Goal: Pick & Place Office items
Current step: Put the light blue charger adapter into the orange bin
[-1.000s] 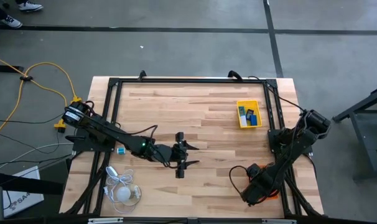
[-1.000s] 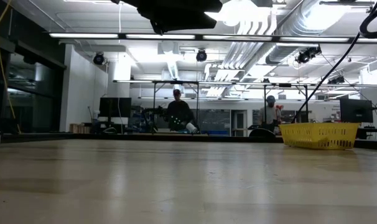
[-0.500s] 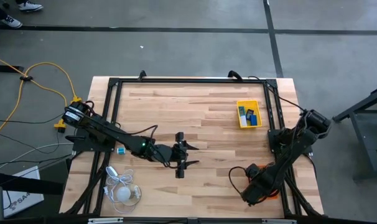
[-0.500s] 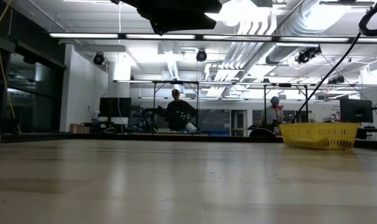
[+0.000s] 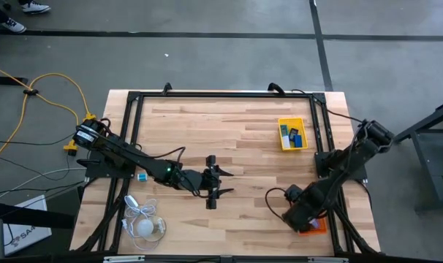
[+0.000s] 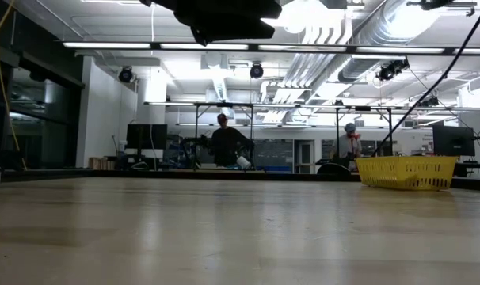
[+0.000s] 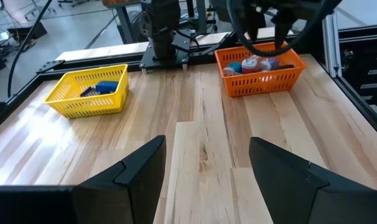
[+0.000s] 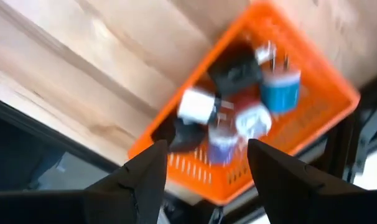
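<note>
My right gripper [image 8: 204,180] hangs over the orange tray [image 8: 313,134] at the tabletop's right front corner, fingers spread and empty; office items [image 8: 238,102] remain inside. Left gripper [image 5: 216,183] waits spread mid-table. Next pick pending.

Between the spread fingers [image 7: 139,171] of the left gripper [image 7: 207,171], bare wooden table [image 7: 201,137] is seen. Blue office items [image 7: 104,88] are held in a yellow tray [image 7: 89,93]; mixed pieces fill an orange tray [image 7: 263,73], over which the right arm [image 7: 269,15] is hung.
</note>
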Controlling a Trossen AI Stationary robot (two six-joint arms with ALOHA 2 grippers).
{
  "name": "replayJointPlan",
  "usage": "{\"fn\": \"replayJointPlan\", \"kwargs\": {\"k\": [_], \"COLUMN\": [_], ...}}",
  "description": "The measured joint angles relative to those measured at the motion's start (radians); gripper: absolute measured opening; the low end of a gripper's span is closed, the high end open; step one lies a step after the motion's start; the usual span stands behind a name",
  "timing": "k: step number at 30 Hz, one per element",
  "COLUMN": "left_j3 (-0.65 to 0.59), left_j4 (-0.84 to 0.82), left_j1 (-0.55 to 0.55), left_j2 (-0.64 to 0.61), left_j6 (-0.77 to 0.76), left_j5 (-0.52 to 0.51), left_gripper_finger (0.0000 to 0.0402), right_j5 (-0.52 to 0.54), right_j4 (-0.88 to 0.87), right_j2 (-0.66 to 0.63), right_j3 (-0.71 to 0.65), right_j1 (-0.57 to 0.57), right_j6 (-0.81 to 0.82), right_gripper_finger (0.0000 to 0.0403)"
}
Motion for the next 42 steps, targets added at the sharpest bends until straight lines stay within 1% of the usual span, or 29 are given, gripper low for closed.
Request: {"fn": "replayJointPlan", "kwargs": {"k": [9, 13, 17, 21, 24, 27, 32, 38, 42], "left_j3": [0.000, 0.000, 0.000, 0.000, -0.001, -0.001, -0.001, -0.001, -0.002], "left_j4": [-0.003, -0.003, -0.018, -0.058, -0.110, -0.193, -0.412, -0.647, -0.774], "left_j1": [0.000, 0.000, 0.000, 0.000, 0.000, 0.000, -0.001, -0.001, -0.001], "left_j2": [0.000, 0.000, 0.000, 0.000, -0.010, -0.048, -0.141, -0.258, -0.321], "left_j6": [-0.031, -0.036, -0.073, -0.070, -0.103, -0.169, -0.264, -0.421, -0.531], "left_j5": [0.000, 0.000, 0.000, -0.001, 0.000, 0.000, 0.000, -0.002, -0.029], "left_gripper_finger": [0.0223, 0.0223, 0.0223, 0.0223, 0.0223, 0.0223, 0.0223, 0.0223, 0.0223], "right_j5": [0.104, 0.171, 0.231, 0.324, 0.387, 0.411, 0.442, 0.540, 0.612], "right_j4": [0.001, 0.001, 0.002, 0.017, 0.055, 0.103, 0.154, 0.158, 0.158], "right_j2": [-0.006, -0.006, -0.006, -0.006, -0.006, -0.006, -0.006, -0.005, -0.005], "right_j3": [0.000, 0.000, 0.000, 0.000, 0.000, 0.000, 0.000, 0.000, 0.000], "right_j1": [-0.121, -0.185, -0.235, -0.272, -0.290, -0.304, -0.320, -0.340, -0.364], "right_j6": [-0.235, -0.321, -0.410, -0.470, -0.517, -0.569, -0.641, -0.692, -0.720], "right_gripper_finger": [0.0210, 0.0210, 0.0210, 0.0210, 0.0210, 0.0210, 0.0210, 0.0210, 0.0210]}}
